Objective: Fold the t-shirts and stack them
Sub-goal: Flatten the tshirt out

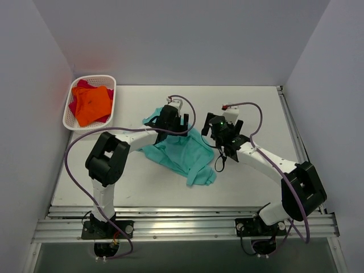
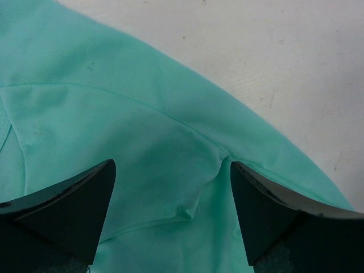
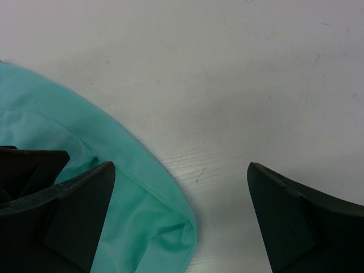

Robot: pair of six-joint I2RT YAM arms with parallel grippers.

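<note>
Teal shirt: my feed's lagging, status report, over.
Left end effector open over teal shirt; right end effector open at its edge. Shirt crumpled, unfolded. Nothing blocking.

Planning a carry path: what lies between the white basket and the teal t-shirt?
Bare table in the top view; only the left arm reaches above the stretch between basket and teal t-shirt.
</note>
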